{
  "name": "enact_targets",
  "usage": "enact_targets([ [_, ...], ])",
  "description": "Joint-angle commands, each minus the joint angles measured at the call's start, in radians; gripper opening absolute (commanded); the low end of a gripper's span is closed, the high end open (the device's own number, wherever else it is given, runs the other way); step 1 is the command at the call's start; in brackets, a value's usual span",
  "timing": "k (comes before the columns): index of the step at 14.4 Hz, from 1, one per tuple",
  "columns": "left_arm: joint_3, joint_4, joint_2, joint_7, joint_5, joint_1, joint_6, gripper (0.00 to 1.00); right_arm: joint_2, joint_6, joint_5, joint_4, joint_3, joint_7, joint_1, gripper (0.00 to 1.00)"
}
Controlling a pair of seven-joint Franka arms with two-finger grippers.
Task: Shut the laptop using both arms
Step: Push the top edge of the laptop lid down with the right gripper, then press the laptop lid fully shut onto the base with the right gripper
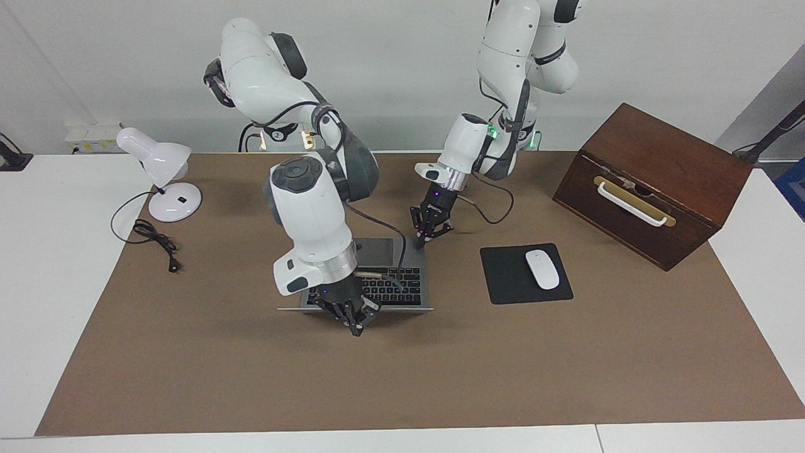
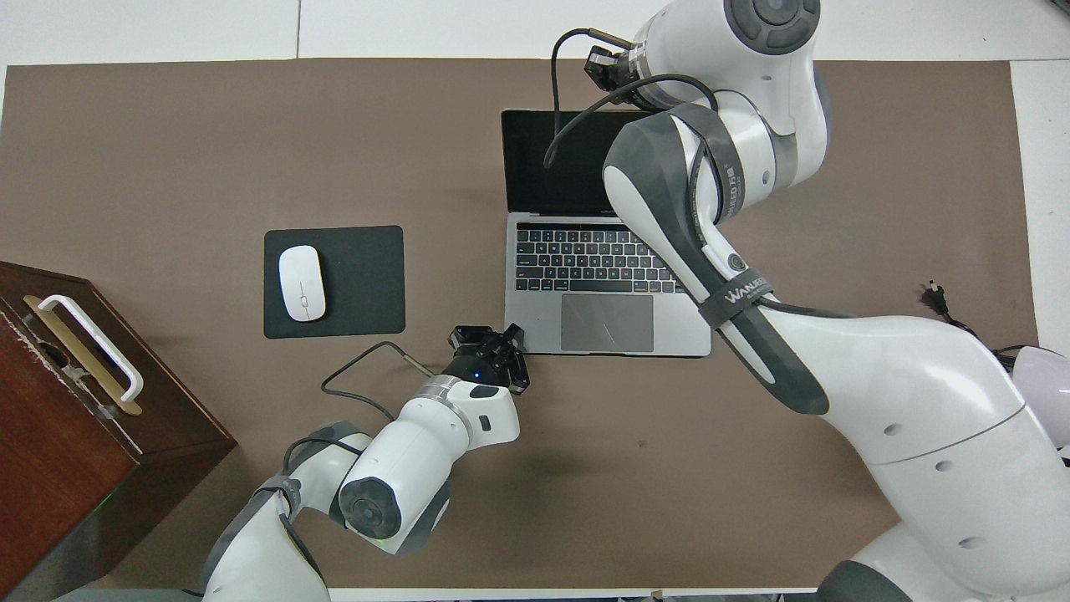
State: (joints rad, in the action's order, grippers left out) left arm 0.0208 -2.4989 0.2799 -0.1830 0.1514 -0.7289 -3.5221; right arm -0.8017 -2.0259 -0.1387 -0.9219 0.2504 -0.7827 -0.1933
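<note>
The laptop [image 1: 409, 289] [image 2: 585, 259] lies open mid-table, its screen facing the robots and its lid standing up. My right arm reaches over the keyboard. Its gripper [image 1: 356, 331] is shut and points down, close against the lid's outer face just below the top edge; I cannot tell whether it touches. In the overhead view that gripper is partly hidden under its own wrist. My left gripper [image 1: 422, 243] [image 2: 493, 338] is shut with nothing in it, its tip at the corner of the laptop's base nearest the left arm.
A black mouse pad [image 1: 503, 283] [image 2: 359, 284] with a white mouse [image 1: 542, 269] [image 2: 302, 283] lies beside the laptop toward the left arm's end. A wooden box [image 1: 654, 182] [image 2: 67, 418] stands at that end. A white lamp [image 1: 157, 160] and its cord [image 1: 154, 239] stand at the right arm's end.
</note>
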Motion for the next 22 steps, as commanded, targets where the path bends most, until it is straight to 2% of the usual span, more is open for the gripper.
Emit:
enact_targets([
  [1, -0.016, -0.067, 0.053, -0.021, 0.017, -0.023, 0.025, 0.0, 0.029, 0.084, 0.051, -0.057, 0.01, 0.031, 0.025, 0.0],
  [6, -0.018, -0.067, 0.053, -0.021, 0.017, -0.023, 0.025, 0.0, 0.044, 0.263, 0.145, -0.081, 0.01, 0.031, 0.068, 0.0],
  [8, -0.018, -0.067, 0.053, -0.021, 0.017, -0.023, 0.025, 0.0, 0.07, 0.285, 0.166, -0.15, 0.01, 0.017, 0.069, 0.0],
  [10, -0.018, -0.067, 0.053, -0.021, 0.017, -0.023, 0.025, 0.0, 0.107, 0.283, 0.233, -0.228, 0.009, -0.009, 0.086, 0.0],
  [14, -0.018, -0.067, 0.053, -0.021, 0.017, -0.023, 0.025, 0.0, 0.151, 0.26, 0.281, -0.348, 0.009, -0.058, 0.075, 0.0],
  [16, -0.018, -0.067, 0.053, -0.021, 0.017, -0.023, 0.025, 0.0, 0.157, 0.225, 0.289, -0.405, 0.01, -0.084, 0.065, 0.0],
  [19, -0.018, -0.067, 0.053, -0.021, 0.017, -0.023, 0.025, 0.0, 0.2, 0.104, 0.294, -0.561, 0.012, -0.098, 0.043, 0.0],
  [22, -0.018, -0.069, 0.053, -0.021, 0.017, -0.023, 0.025, 0.0, 0.21, 0.104, 0.313, -0.58, 0.029, -0.098, 0.048, 0.0],
])
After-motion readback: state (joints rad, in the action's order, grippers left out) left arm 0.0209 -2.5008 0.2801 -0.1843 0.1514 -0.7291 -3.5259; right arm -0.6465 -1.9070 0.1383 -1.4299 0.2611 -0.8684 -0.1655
